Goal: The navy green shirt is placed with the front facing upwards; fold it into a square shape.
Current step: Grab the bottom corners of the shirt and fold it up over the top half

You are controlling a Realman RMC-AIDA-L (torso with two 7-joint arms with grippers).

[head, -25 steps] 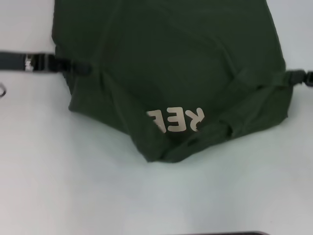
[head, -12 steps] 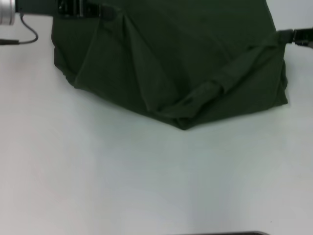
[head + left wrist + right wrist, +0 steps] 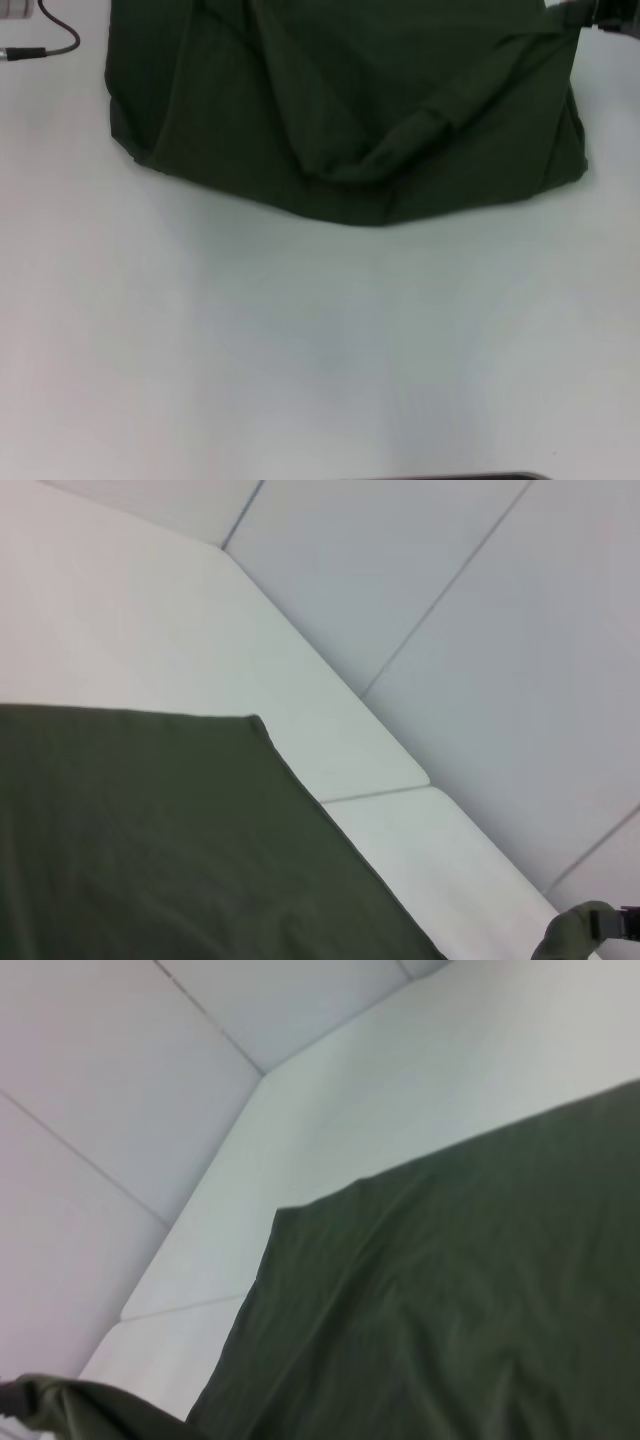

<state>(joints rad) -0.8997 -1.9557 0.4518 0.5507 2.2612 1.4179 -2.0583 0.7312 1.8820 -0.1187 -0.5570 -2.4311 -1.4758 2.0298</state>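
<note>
The navy green shirt point(image 3: 340, 110) lies across the far part of the white table, its plain green side up and no print showing. Its near edge is a folded, creased bulge. At the far right my right gripper point(image 3: 590, 12) is shut on a corner of the shirt, and the cloth runs taut from there to the bulge. The left wrist view shows the same gripper point(image 3: 620, 925) pinching a bunch of cloth beyond the flat shirt point(image 3: 150, 840). My left gripper is out of view past the far left. In the right wrist view the shirt point(image 3: 450, 1290) has a raised bunch at one corner.
A black cable point(image 3: 50, 45) and a silver arm part point(image 3: 15, 8) sit at the far left. White table point(image 3: 300, 350) stretches in front of the shirt. A dark edge point(image 3: 460, 477) lines the near side. Grey wall panels point(image 3: 450, 600) stand behind the table.
Both grippers have carried the shirt's near part away from me, so the fold's edge moved farther off. The pale print has gone from sight. The left gripper has left the picture.
</note>
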